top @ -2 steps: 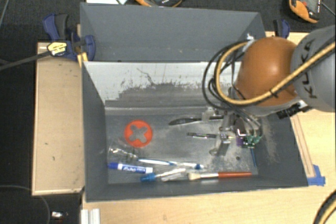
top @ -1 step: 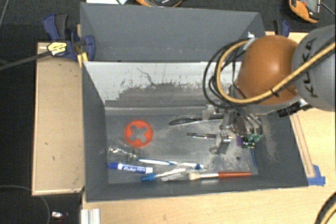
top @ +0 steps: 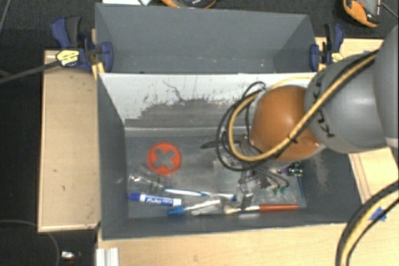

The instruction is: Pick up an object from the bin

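Hanging low at the front right of the grey metal bin (top: 113, 152), the gripper (top: 248, 190) sits just above a thin red-handled stick (top: 274, 208), perhaps a brush. Whether it is open or closed I cannot tell. To the left lie a smooth blue marker (top: 154, 199), crinkled clear plastic (top: 144, 183) and a round orange disc (top: 164, 157) with a cross on it.

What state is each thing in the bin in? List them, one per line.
gripper, low in the bin, front right, right by the red-ended stick.
orange disc, lying flat, apart from the rest.
blue marker, lying flat by the front wall.
red-ended stick, lying flat by the front wall.
clear plastic piece, lying beside the blue marker.
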Robot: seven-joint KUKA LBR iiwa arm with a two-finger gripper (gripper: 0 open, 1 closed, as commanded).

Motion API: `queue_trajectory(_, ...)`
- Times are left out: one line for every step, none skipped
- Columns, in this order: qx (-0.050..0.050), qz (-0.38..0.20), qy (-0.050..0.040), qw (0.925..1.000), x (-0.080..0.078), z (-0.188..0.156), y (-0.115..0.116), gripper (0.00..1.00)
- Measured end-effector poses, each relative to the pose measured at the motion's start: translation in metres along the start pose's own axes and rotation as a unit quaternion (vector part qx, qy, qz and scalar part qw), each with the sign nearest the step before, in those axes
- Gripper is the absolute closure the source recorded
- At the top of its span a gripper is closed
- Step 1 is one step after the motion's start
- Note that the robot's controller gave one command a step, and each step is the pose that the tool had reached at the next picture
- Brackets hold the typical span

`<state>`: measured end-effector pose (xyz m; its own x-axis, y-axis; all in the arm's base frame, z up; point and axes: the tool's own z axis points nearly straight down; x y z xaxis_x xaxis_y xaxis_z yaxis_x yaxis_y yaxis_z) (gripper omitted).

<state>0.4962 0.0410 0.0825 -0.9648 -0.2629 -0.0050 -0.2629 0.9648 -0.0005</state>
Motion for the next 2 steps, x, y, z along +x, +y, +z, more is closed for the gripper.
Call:
queue_trajectory(0.002, -0.031, -0.0063, 0.9995, 0.010, 0.011, 0.017, 0.00)
queue_trajectory(0.000, -0.003, -0.0037, 1.0000, 0.002, 0.012, 0.046, 0.00)
